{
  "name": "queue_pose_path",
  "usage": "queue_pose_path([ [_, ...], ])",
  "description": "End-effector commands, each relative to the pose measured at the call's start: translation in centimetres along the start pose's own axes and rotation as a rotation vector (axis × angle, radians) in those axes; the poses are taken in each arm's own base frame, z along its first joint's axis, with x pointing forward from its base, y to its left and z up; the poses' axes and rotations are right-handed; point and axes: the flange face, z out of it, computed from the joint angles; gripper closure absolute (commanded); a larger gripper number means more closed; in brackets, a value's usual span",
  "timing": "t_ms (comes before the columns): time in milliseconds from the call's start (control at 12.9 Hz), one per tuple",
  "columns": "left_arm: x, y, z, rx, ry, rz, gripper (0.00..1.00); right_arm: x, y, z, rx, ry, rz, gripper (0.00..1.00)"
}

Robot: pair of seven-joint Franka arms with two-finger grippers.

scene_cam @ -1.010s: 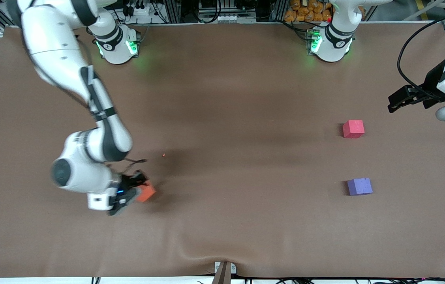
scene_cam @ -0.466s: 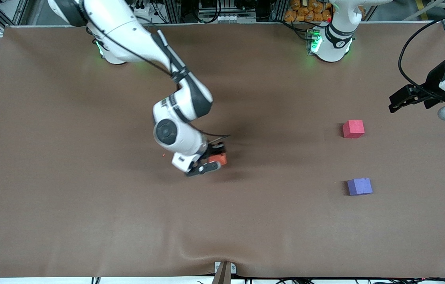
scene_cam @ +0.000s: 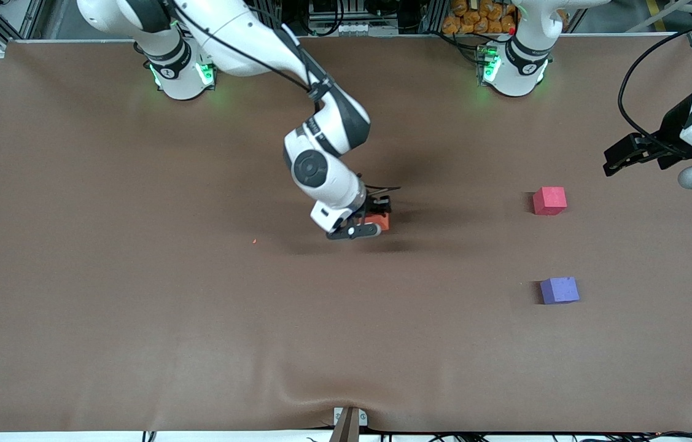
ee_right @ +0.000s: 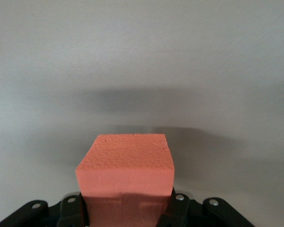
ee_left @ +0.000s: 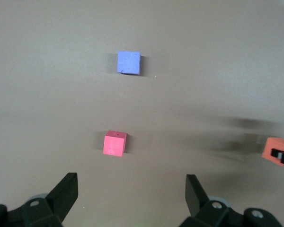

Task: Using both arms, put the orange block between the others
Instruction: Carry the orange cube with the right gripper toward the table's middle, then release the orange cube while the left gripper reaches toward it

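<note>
The orange block (scene_cam: pixel 377 221) is a cube, so it has no long axis. In the right wrist view one flat face of it (ee_right: pixel 125 182) looks straight out from between the fingers, its edges square to them and not tilted. It is clamped in the right gripper (scene_cam: pixel 372 221), whose jaws are closed on two of its sides. The gripper holds it over the middle of the table (scene_cam: pixel 137 319), with a dark shadow on the cloth just under it.

In the front view most of the block is hidden by the gripper and the white wrist; only a small orange corner shows. In the right wrist view its lower part is cut off by the picture's edge and lies between the black finger mounts. In the left wrist view it (ee_left: pixel 277 151) shows only partly at the edge, with a black finger across it.

The block's surface is matte and finely pebbled, like foam, with crisp edges. The pinkish-red cube (scene_cam: pixel 549 201) and the purple cube (scene_cam: pixel 559 290) have the same matte look and the same size. They sit well apart toward the left arm's end of the table, the purple one at about 6 o'clock from the pinkish-red one, nearer the front camera. The table is covered with a brown cloth that wrinkles at its near edge.

The left gripper (ee_left: pixel 131 196) waits over the table's end, at about 2 o'clock from the pinkish-red cube, jaws spread wide and holding nothing.
</note>
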Motion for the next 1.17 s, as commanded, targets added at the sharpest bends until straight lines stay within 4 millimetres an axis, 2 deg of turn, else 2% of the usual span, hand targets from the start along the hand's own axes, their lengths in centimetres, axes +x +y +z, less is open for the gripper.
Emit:
queue_pose_path([
  [0,0.0,-0.5,-0.2,-0.012,0.003,0.007,0.00,-1.9,-1.2,2.7,0.017,0.046,0.026,0.53],
  [78,0.0,-0.4,-0.1,-0.010,0.000,0.008,0.00,-1.9,-1.1,2.9,0.014,0.048,0.022,0.47],
  [155,0.2,-0.4,0.2,-0.010,-0.003,0.008,0.00,-1.9,-1.1,2.8,0.014,0.048,0.018,0.13],
  [233,0.3,-0.4,0.4,-0.011,-0.001,0.008,0.00,-1.9,-1.1,2.7,0.011,0.051,0.010,0.00],
  [544,1.3,0.4,1.9,-0.021,-0.010,0.008,0.00,0.2,-0.8,-0.9,0.036,0.069,0.007,0.00],
  [699,2.2,2.1,3.9,-0.021,-0.030,0.021,0.00,1.4,-0.2,-4.2,0.029,0.025,0.025,0.00],
  [854,3.0,6.0,7.6,-0.019,-0.071,0.040,0.00,3.2,1.5,-9.1,0.002,-0.044,0.047,0.00],
  [1010,2.9,12.1,12.1,-0.012,-0.100,0.000,0.00,4.9,4.0,-15.2,-0.071,-0.079,0.036,0.00],
  [1087,1.8,16.1,14.3,-0.003,-0.101,-0.046,0.00,5.8,5.6,-18.3,-0.086,-0.099,0.049,0.00],
])
